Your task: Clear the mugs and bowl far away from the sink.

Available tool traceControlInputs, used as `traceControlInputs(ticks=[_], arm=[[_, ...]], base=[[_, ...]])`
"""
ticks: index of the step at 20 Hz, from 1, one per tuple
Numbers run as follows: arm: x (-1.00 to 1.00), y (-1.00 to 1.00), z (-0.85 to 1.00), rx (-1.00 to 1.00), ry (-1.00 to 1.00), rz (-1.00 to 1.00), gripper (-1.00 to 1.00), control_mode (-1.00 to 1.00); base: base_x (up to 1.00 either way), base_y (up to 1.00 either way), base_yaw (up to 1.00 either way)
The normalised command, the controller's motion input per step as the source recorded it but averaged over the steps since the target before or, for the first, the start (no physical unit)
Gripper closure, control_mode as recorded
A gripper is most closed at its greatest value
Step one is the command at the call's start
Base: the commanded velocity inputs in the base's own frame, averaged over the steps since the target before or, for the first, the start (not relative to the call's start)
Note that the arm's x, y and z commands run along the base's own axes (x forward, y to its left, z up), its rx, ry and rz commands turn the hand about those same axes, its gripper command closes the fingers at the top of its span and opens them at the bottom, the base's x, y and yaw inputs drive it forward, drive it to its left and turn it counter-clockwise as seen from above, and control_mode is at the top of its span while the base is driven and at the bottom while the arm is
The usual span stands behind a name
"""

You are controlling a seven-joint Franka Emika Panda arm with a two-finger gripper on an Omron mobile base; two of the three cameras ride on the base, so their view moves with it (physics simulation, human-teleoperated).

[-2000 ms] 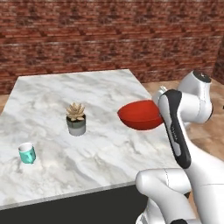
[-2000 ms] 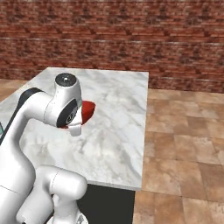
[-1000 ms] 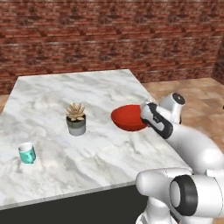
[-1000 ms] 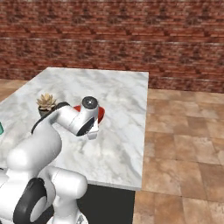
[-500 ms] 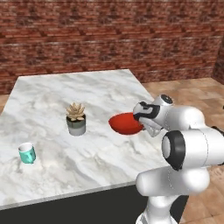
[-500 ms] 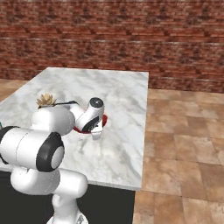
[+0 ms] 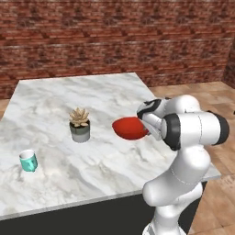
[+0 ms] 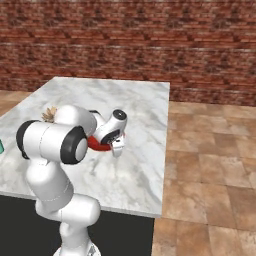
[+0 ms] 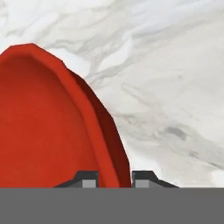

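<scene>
Now the white arm folds low over the marble counter point(image 7: 69, 101), its gripper point(image 9: 114, 178) pinching the rim of the glossy red bowl point(image 7: 130, 127), one fingertip point(image 9: 87, 178) inside. At the bowl's 9 o'clock stands a grey potted succulent point(image 7: 80, 125); a teal mug point(image 7: 28, 160) sits at 8 o'clock.

A white marble surface point(image 7: 92, 98) spreads beneath and beyond the tool point(image 9: 114, 177). A grey pot with a pale succulent point(image 7: 80, 125) stands upright on it, off to the tool's left. A brick wall point(image 7: 114, 41) runs behind; brown floor tiles point(image 8: 210, 170) lie right.
</scene>
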Motion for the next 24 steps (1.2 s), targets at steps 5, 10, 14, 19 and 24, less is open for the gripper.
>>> traceControlInputs(ticks=[5, 10, 14, 19, 24], arm=[[0.01, 0.00, -0.61, 0.00, -0.11, 0.13, 1.00, -1.00], [0.19, 0.00, -0.59, 0.00, -0.02, 0.12, 1.00, -1.00], [0.33, 0.00, -0.32, 0.00, 0.00, 0.09, -1.00, -1.00], [0.04, 0.00, 0.22, 0.01, -0.02, 0.01, -1.00, -1.00], [0.00, 0.00, 0.17, 0.03, 0.00, 0.00, -1.00, -1.00]], base=[[0.00, 0.00, 0.00], [0.00, 0.00, 0.00], [0.00, 0.00, 0.00], [0.00, 0.00, 0.00], [0.00, 0.00, 0.00]])
